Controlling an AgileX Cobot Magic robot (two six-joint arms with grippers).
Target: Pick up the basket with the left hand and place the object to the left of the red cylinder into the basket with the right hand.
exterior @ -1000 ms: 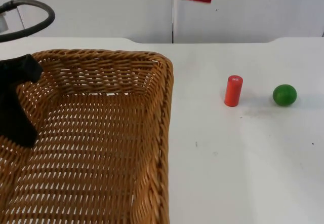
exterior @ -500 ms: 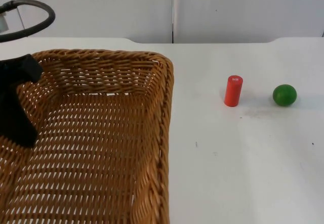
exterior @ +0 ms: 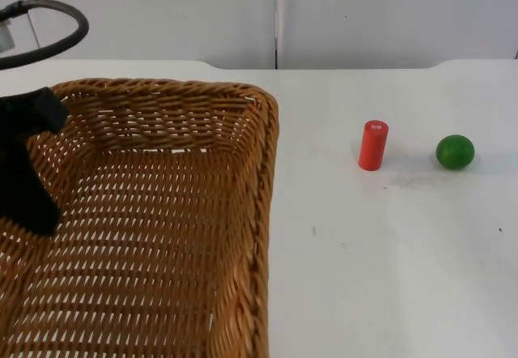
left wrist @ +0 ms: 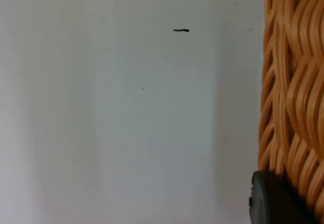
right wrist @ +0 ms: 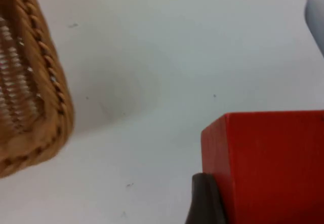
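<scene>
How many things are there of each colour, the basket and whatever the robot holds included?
Red: 2, the red cylinder and the red block
Green: 1, the green ball
Brown: 1, the basket
Total: 4

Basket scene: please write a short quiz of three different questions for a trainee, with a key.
1. True or false: the basket is empty.
2. What stands closer to the basket: (a) the red cylinder or (b) the green ball?
3. What does the right gripper carry in its wrist view?

Key
1. True; the left gripper is on the basket's left rim.
2. a
3. A red block, beside its fingertip, above the table.
</scene>
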